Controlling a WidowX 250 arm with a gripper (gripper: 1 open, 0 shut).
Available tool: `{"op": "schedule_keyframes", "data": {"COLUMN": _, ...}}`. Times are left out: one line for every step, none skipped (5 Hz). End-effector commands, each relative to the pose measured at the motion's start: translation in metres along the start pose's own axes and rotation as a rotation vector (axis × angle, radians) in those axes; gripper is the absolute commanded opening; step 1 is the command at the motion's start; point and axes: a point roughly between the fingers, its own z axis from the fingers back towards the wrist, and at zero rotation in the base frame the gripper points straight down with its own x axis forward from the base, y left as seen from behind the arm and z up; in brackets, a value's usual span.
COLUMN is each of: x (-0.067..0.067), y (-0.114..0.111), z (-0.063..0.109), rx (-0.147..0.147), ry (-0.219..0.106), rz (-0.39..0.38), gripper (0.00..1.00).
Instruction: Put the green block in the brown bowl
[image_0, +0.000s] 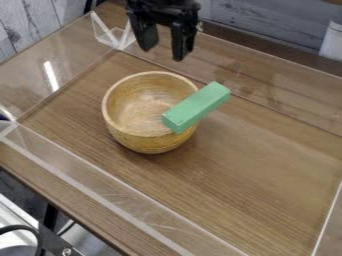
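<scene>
Green block (197, 108) over the brown bowl's (150, 112) right rim, jaws (164, 45) parted beyond, bare tabletop (247, 170) rightward

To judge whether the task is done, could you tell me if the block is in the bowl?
Partly: the green block overlaps the brown bowl's rim.
</scene>
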Motion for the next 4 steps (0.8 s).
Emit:
{"op": "schedule_keyframes", "data": {"x": 0.006, "y": -0.023, "z": 0.012, "rx": -0.005, "ry": -0.061, "rz": -0.052, "gripper": 1.00}}
{"op": "schedule_keyframes", "data": {"x": 0.018, "y": -0.024, "z": 0.004, "rx": -0.002, "ry": -0.070, "rz": -0.056, "gripper": 1.00}}
{"op": "schedule_keyframes", "data": {"x": 0.020, "y": -0.011, "z": 0.000, "rx": 0.009, "ry": -0.063, "rz": -0.030, "gripper": 1.00}}
{"op": "schedule_keyframes", "data": {"x": 0.019, "y": -0.003, "z": 0.003, "rx": 0.013, "ry": -0.072, "rz": -0.010, "gripper": 1.00}}
